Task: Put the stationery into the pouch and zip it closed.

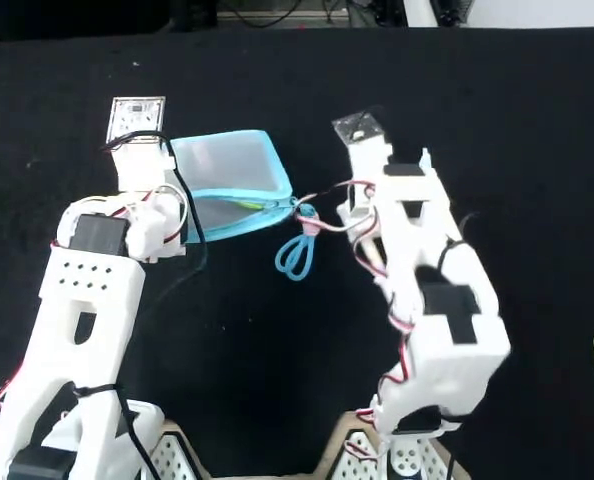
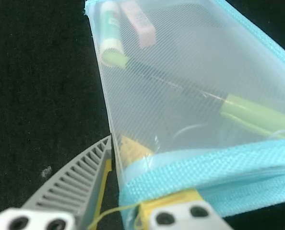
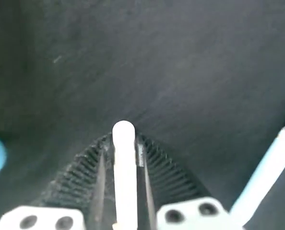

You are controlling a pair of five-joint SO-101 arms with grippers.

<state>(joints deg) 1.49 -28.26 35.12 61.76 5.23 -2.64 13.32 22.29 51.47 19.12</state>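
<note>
The pouch (image 1: 227, 165), translucent with turquoise trim, lay on the black desk (image 1: 497, 120) left of centre and toward the far side, between the two arms. Through its mesh wall the left wrist view showed the stationery already inside: a glue stick (image 2: 109, 33) with a green cap, a pink eraser (image 2: 138, 21) just beside it, and a green pen (image 2: 257, 112) lying nearer the zip tape. The left gripper (image 2: 121, 148) was pinched closed on the pouch's left near corner, with one grey ribbed finger outside the fabric. Along the pouch's near edge the zip line seemed to gape slightly, a sliver of green visible in the gap. At its right end a blue cord loop (image 1: 295, 255) trailed onto the desk. The right gripper (image 3: 124, 143) was closed tight around a slim white piece (image 3: 124, 177) standing up between its fingers; what that piece was could not be told.
</note>
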